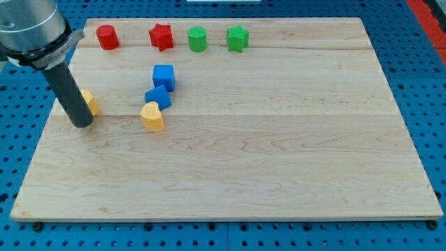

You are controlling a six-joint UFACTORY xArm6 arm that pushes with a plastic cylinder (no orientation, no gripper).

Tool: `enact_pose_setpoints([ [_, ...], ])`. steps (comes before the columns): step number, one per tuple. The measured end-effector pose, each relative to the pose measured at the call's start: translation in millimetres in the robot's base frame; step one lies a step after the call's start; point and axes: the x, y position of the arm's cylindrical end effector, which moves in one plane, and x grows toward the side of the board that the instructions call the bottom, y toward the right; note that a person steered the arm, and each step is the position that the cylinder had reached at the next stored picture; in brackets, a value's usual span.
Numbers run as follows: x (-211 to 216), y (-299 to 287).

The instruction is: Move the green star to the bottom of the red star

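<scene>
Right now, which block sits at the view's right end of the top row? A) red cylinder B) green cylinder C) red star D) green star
D: the green star ends the row on the view's right, past the green cylinder, the red star and the red cylinder; my tip is far off at the view's left.
</scene>
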Motion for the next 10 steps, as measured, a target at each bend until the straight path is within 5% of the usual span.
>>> enact_pose_setpoints([
  [1,40.0,24.9],
  [4,28.3,98.9],
  [5,39.9,99.3],
  [6,65.6,160.5],
  [8,-71.0,333.4],
  [10,-231.3,334.7],
])
